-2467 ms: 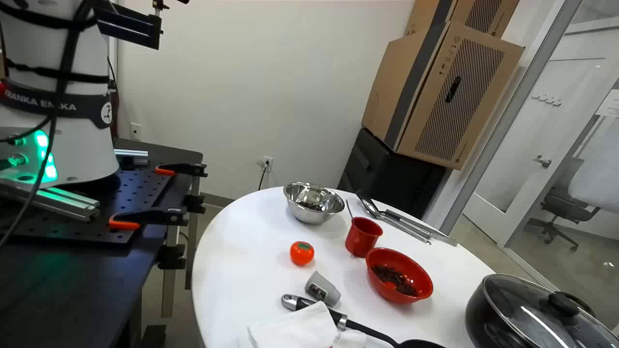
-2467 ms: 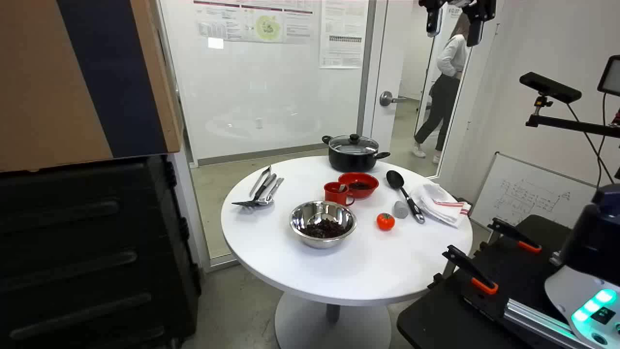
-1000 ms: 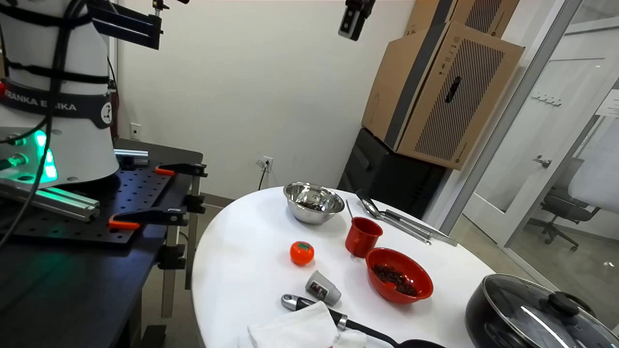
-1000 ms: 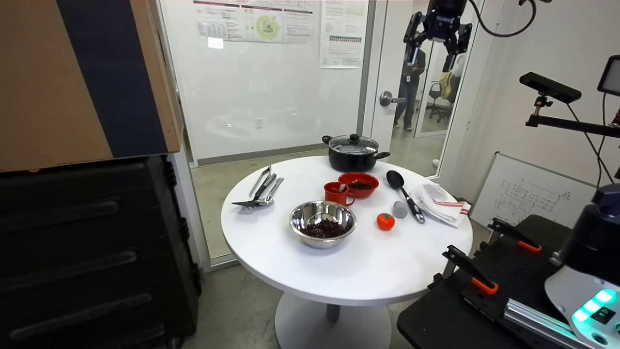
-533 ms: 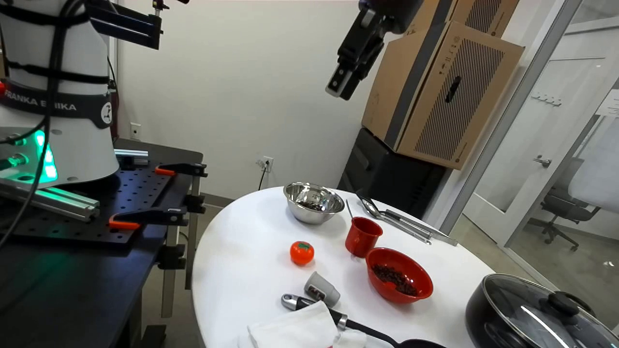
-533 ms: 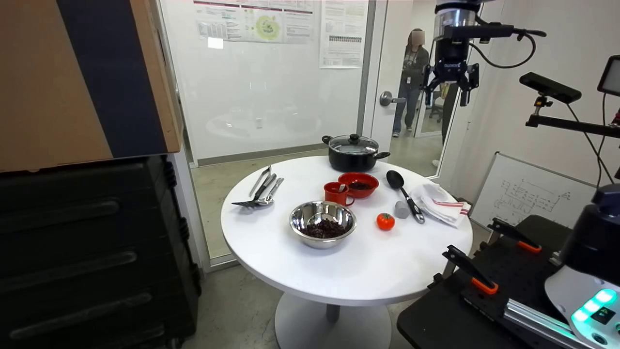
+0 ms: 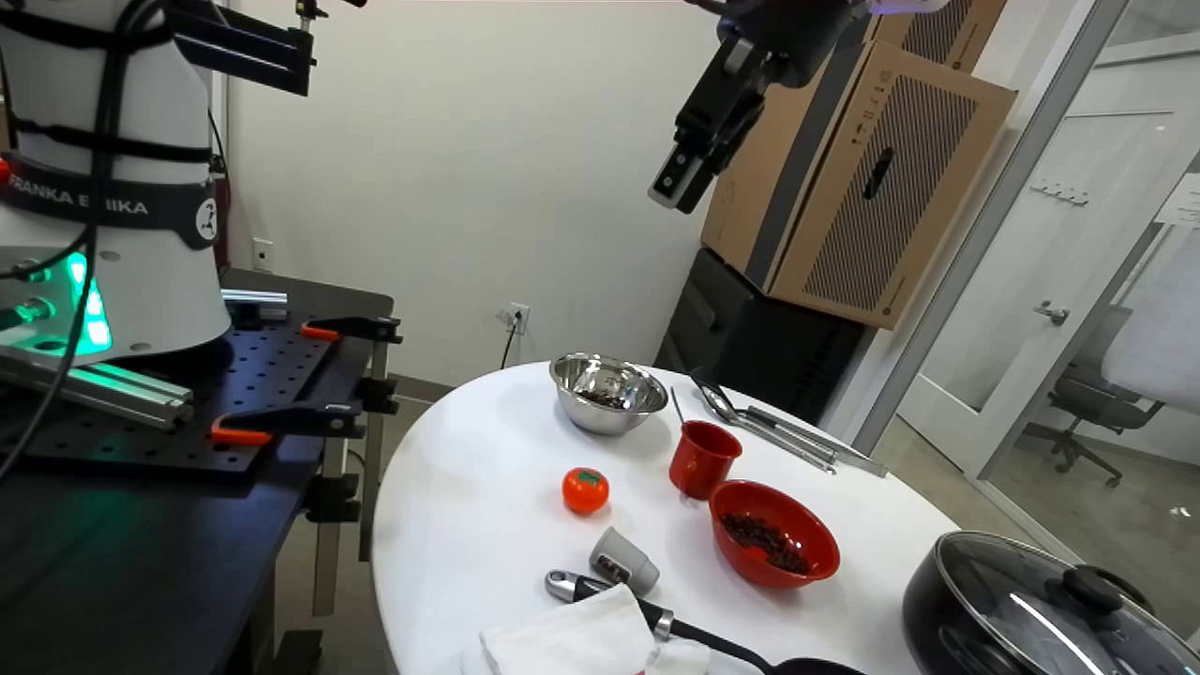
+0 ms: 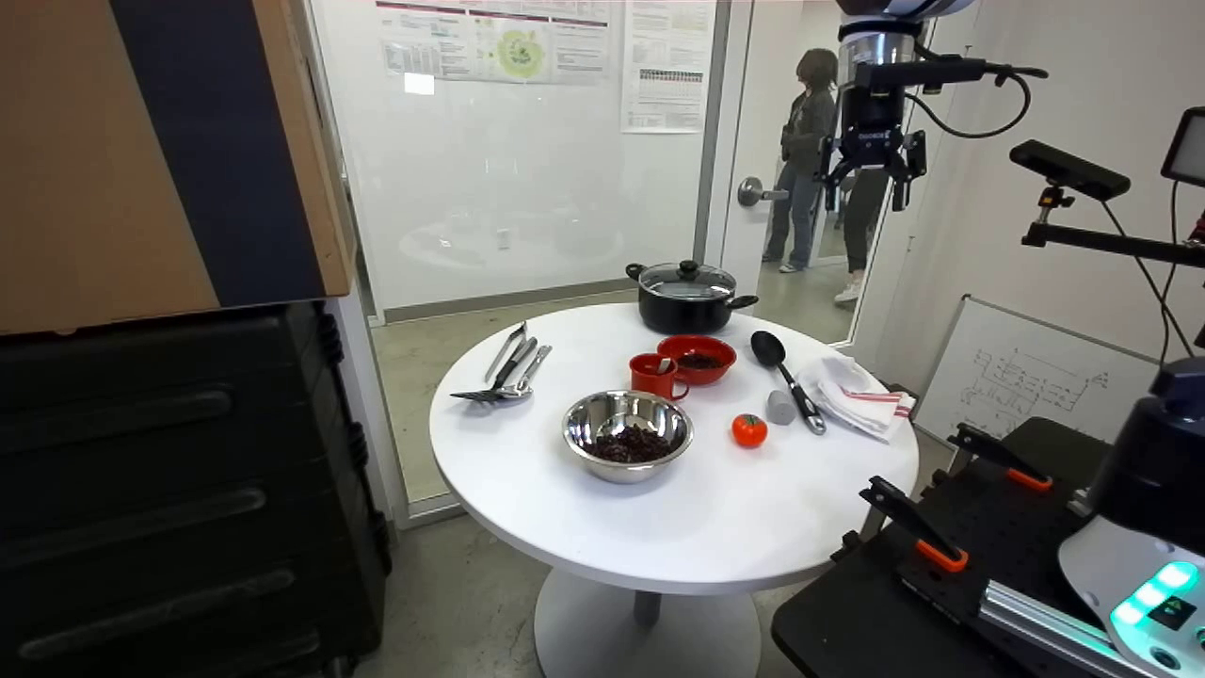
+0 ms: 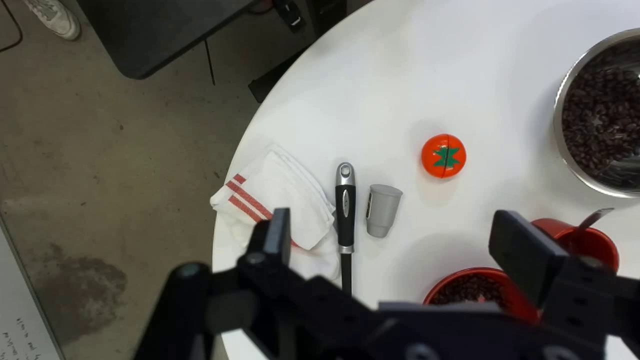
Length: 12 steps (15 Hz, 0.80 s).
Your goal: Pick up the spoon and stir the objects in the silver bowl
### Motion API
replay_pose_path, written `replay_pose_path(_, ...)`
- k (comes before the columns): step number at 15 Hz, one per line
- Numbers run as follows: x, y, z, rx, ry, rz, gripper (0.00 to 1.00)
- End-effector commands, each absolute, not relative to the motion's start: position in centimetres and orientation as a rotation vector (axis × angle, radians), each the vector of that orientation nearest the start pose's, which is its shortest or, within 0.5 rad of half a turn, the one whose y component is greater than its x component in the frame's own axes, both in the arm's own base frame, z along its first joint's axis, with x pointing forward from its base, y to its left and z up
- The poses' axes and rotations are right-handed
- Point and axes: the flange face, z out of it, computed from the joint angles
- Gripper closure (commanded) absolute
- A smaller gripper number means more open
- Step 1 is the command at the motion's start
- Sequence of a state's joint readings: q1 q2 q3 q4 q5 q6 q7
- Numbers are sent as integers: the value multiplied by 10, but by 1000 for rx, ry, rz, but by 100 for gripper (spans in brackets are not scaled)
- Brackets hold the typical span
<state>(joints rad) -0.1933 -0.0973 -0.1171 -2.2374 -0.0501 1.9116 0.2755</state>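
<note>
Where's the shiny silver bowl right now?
In an exterior view, the silver bowl sits a bit left of center on the round white table, just in front of the red mug, with the toy tomato to its right.

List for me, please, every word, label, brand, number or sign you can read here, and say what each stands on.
"FRANKA E...IKA" on the dark band round the robot base, a cable crossing the gap.
Too small or blurred to read:
print on the posters
handwriting on the whiteboard
label on the grey cup
markings on the cardboard box
lettering on the gripper
anything on the white sheet
</note>
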Motion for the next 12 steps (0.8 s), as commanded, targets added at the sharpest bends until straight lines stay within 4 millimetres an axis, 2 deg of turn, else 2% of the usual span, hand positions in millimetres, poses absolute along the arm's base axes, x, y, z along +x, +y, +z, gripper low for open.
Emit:
replay_pose_path(1,456,-150,382,-3026,858,346,0)
replay_pose_path(4,459,-158,353,-3047,852,339,0)
replay_pose_path(8,456,-179,305,-3040,909,362,0)
replay_pose_path(12,458,-196,255,-3054,928,303,0)
